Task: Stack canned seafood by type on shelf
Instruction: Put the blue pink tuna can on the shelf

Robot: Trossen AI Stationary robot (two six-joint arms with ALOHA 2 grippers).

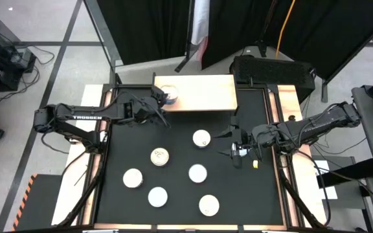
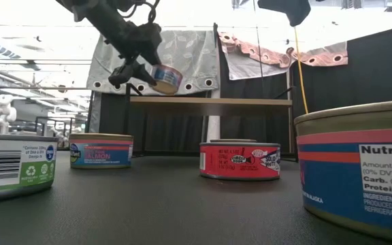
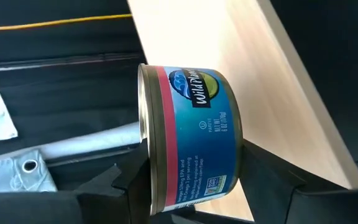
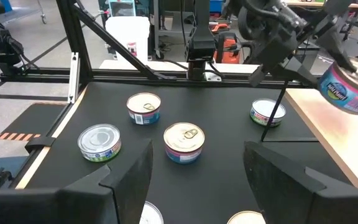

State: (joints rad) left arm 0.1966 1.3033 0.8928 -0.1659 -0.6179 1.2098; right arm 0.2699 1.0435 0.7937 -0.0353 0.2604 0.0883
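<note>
We see our left gripper (image 1: 164, 98) raised at the left end of the shelf (image 1: 212, 90), jaws clamped on a blue-labelled tin (image 3: 188, 140), tilted. Our right gripper (image 1: 234, 142) hangs low near the table's right edge, fingers spread, gripping nothing, arm stretched in from the right.

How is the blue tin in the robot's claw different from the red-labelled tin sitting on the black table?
The blue-labelled round tin is clamped in the left gripper, in the air over the light wood shelf; the red-labelled round tin rests on the black table, untouched. The blue one hangs tilted; the red one sits flat. Both are small, flat round cans. The right gripper waits open nearby.
</note>
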